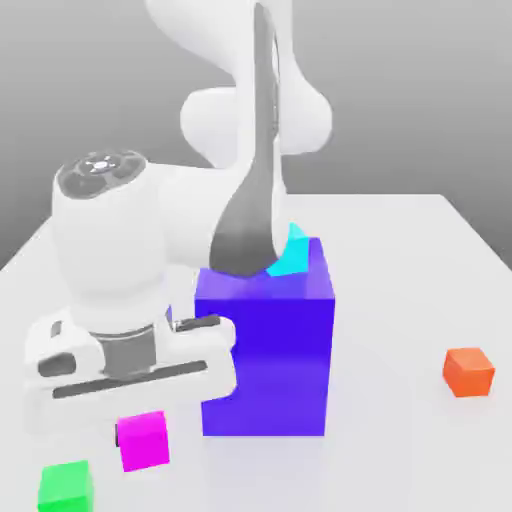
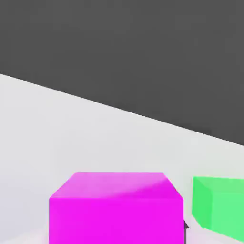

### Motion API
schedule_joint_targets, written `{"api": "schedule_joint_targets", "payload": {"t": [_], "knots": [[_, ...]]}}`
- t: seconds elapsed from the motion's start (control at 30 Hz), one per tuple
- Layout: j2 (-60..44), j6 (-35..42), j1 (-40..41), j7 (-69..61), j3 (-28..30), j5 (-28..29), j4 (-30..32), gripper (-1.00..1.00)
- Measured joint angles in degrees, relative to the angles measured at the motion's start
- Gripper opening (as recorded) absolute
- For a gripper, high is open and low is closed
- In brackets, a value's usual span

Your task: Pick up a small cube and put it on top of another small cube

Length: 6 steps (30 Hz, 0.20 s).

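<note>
The white arm leans across the middle of the exterior view, so its bulk covers a good part of the big purple-blue block [image 1: 268,350] and most of the cyan cube [image 1: 293,252] sitting on top of it; only a corner of cyan pokes out beside the dark grey wrist link. The gripper [image 1: 140,425] hangs low over the table [image 1: 420,260], its fingers mostly hidden behind the hand's broad white body. The magenta cube [image 1: 143,440] sits right under the hand, and the jaws are drawn in tight on it, pinching its sides. Whether it rests on the table or hangs just above it I cannot tell. In the hand view the magenta cube [image 2: 116,207] is cut off at the frame edge, with a sliver of dark finger at one side.

The green cube [image 1: 67,486] lies on the table near the magenta one, toward the exterior view's left, apart from it and partly cut off by the frame edge. An orange cube [image 1: 469,371] sits well apart on the exterior view's right.

Everything is plain and matt: flat-coloured cubes with crisp edges, a smooth pale tabletop, rounded arm shells.
</note>
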State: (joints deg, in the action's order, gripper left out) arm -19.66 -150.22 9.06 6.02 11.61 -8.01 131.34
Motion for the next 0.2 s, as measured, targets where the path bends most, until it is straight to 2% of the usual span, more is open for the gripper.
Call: {"api": "schedule_joint_targets", "payload": {"t": [0.03,0.2], "knots": [[-2.3,-1.5,1.3,-1.2,-0.3,-1.0,-0.8,1.00],[-2.3,-1.5,1.3,-1.2,-0.3,-1.0,-0.8,1.00]]}}
